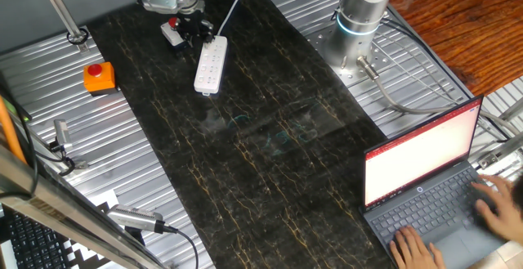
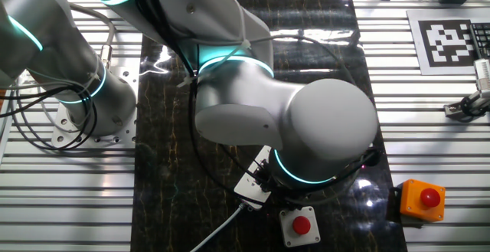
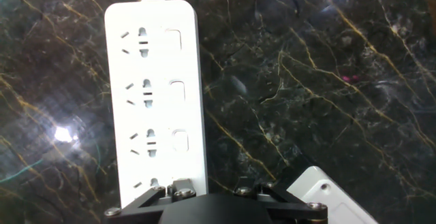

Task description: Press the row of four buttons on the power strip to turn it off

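Hand view, nearest first: gripper [image 3: 214, 200] body fills the bottom edge, fingertips hidden — can't tell if apart or together. Right at it, one power strip [image 3: 155, 94] lies flat on the black marble table [image 3: 327, 88], running lengthwise away from the hand, its near end tucked under the gripper. Three of the row of four buttons [image 3: 178, 91] show in a line along the strip's right side, beside three full socket sets — the fourth is covered. One white box corner [image 3: 320, 193] at lower right. Fixed view: one orange box [image 1: 99, 76] left of the strip, one laptop [image 1: 433, 175] far across the table.
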{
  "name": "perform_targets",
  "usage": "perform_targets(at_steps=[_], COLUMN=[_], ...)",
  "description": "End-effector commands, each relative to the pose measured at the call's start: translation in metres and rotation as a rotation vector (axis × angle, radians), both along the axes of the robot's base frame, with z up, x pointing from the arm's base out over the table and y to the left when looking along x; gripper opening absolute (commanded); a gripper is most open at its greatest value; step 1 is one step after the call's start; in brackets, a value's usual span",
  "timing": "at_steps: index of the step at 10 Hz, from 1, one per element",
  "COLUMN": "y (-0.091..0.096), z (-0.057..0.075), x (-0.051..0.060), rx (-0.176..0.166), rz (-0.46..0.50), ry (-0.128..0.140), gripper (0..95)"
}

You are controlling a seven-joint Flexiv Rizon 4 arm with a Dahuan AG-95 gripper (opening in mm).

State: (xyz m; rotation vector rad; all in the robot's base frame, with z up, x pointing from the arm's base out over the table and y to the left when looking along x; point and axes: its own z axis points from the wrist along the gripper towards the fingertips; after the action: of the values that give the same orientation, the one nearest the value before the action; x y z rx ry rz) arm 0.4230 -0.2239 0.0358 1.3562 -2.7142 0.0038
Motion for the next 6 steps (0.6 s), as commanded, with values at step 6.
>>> perform_targets(at_steps=[6], y=[0.002], z=[0.004], x=[-0.002], rx=[0.006], rz=[-0.012], ry=[-0.012], gripper=[38.0])
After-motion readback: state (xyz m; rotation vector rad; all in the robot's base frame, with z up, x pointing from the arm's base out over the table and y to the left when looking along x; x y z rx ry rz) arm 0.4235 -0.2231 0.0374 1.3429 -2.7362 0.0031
